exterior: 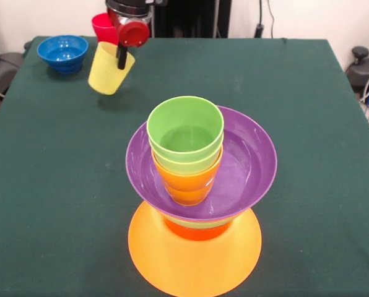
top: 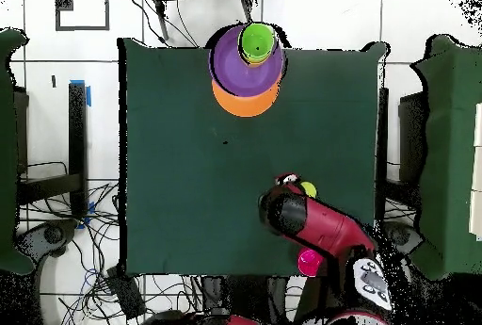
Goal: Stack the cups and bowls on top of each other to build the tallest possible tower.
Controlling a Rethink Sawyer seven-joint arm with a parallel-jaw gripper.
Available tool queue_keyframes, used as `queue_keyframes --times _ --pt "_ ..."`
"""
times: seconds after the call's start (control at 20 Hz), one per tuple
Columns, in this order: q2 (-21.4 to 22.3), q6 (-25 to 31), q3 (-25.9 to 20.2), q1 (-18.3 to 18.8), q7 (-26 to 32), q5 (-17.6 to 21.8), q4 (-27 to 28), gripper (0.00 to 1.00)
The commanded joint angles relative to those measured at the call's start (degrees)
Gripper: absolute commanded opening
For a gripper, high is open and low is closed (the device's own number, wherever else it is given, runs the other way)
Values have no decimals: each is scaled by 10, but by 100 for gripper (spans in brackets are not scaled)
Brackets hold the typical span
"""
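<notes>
Cups and bowls form the tower [exterior: 197, 185] at the near middle of the green table [exterior: 308, 124]. We see the gripper [exterior: 121, 57] at the far left, one black finger inside the tilted pale yellow cup [exterior: 109, 69], holding it raised. Behind stand the red cup [exterior: 101, 26] and, further left, the blue bowl [exterior: 62, 52].

Front cam sits raised across the green table [exterior: 308, 124] facing the robot, close on the tower [exterior: 197, 185]; overhead cam looks straight down from high up, both sharing the tabletop and tower.
</notes>
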State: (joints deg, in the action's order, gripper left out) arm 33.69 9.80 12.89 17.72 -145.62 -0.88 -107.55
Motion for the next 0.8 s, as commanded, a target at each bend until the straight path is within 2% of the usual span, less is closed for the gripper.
queue_keyframes --times 0.05,0.2,0.65,0.8 --pt "39 171 -98 16 140 59 124 0" --pt "57 246 -101 14 150 71 155 0" --pt "128 415 -111 0 154 96 192 0" --pt "138 467 -123 -4 167 107 230 0"
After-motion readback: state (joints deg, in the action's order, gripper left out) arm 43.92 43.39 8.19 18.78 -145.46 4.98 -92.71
